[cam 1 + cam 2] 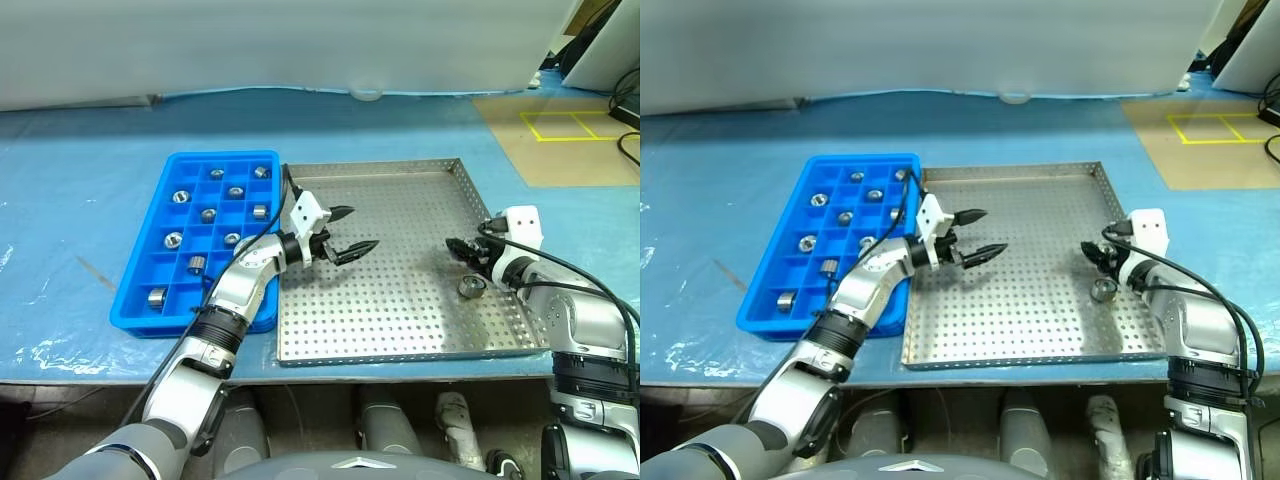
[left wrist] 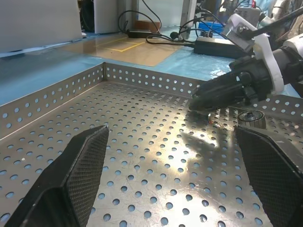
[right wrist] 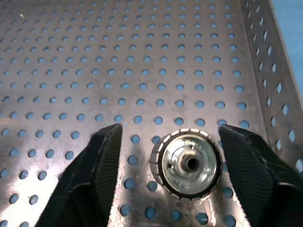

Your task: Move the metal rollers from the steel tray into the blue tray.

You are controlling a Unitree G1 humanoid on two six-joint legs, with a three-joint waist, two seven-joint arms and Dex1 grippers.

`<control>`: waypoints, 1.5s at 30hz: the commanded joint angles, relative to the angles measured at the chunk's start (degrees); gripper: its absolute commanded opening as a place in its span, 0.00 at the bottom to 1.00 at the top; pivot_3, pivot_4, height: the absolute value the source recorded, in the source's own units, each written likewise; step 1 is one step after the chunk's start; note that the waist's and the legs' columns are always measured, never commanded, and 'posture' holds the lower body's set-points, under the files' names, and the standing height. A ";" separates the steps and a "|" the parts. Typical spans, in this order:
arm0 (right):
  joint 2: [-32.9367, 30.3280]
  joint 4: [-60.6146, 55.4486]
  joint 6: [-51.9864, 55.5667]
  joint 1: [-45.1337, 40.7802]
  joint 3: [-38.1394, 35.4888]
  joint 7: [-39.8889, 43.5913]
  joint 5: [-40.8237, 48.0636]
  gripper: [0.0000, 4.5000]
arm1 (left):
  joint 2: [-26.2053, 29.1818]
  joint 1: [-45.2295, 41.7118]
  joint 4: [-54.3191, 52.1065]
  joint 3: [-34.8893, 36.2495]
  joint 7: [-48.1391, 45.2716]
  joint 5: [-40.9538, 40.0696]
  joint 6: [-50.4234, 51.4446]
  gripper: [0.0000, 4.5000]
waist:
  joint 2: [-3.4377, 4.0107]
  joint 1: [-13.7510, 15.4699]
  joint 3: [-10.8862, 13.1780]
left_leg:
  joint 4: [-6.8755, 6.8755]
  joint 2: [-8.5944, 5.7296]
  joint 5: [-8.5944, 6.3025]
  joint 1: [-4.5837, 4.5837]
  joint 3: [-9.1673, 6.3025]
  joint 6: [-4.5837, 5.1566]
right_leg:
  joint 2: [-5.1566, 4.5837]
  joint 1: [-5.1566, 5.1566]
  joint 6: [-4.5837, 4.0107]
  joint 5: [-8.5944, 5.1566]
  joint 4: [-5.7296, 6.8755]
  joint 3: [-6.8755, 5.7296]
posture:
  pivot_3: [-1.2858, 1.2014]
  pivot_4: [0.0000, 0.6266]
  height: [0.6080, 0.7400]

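**Last roller in the steel tray, right gripper straddling it**

The risk I see is a knock: one finger (image 3: 94, 175) sits nearer the roller (image 3: 191, 163) than the other, so an uneven squeeze could send it rolling toward the rim of the steel tray (image 1: 300, 350).

The right gripper (image 1: 463, 251) is partly spread, a finger each side of that roller, not yet touching it. The left gripper (image 1: 350, 233) hovers over the tray, fully spread and empty. Ten rollers already sit in compartments of the blue tray (image 1: 140, 315) on the tabletop (image 1: 80, 180).
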 commanded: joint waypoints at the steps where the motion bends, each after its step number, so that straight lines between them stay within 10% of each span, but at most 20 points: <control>1: -0.59 -0.60 -0.23 -1.08 0.62 1.00 1.26 0.45 | 0.35 0.25 -2.55 0.78 0.22 -0.17 -0.94 1.00 | 0.00 -0.01 0.00 | 0.00 0.00 0.00 0.00 0.00 0.00 | 0.00 0.00 0.01 -0.01 0.00 0.00 | 0.38 0.24 1.00; 17: 5.13 -0.41 -14.01 -13.96 12.20 14.97 5.21 0.37 | 5.44 4.35 -12.68 7.60 7.52 -2.07 3.86 1.00 | 0.00 0.49 0.00 | -0.18 0.03 0.02 -0.14 0.00 -0.04 | 0.01 -0.20 -0.09 0.05 0.01 -0.07 | 0.47 0.24 1.00; 45: 20.51 34.08 -36.56 -32.08 35.03 40.90 -7.07 0.37 | 16.25 29.97 -46.20 19.49 23.95 -4.21 16.87 1.00 | -0.04 11.14 0.03 | -0.77 0.23 0.25 -0.57 -0.34 -0.41 | 0.00 -0.60 -0.41 -0.12 0.17 -0.79 | 0.67 0.24 1.00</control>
